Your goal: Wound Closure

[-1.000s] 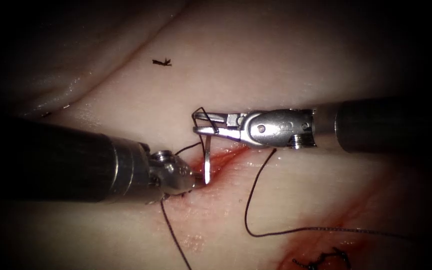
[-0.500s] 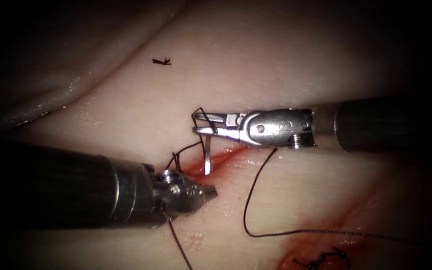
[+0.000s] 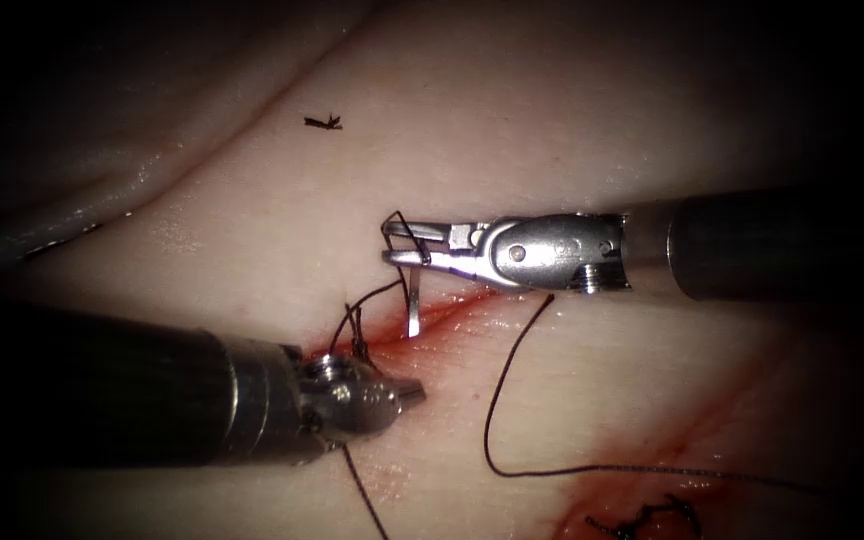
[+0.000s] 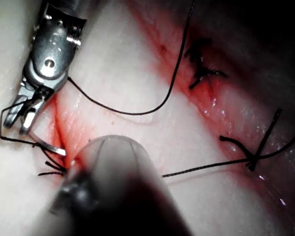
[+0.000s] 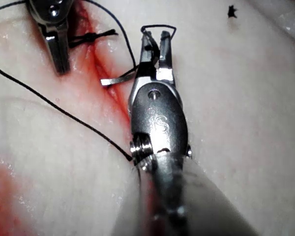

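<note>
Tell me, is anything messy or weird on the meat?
A little. A stray cut bit of thread lies alone on the tissue, far above the cut. Red fluid smears the lower right. The right tool grips the needle near its thread end, over the cut; the left tool holds nothing I can see.

Needle (image 3: 414,303) (image 4: 48,145) (image 5: 119,77): curved steel, gripped at its tail end, body hanging down with the tip at the red cut (image 3: 432,318), not visibly buried. Dark thread (image 3: 497,400) (image 4: 137,110) loops off the tail, crosses pale tissue (image 3: 512,130), and trails right of the cut.
</note>
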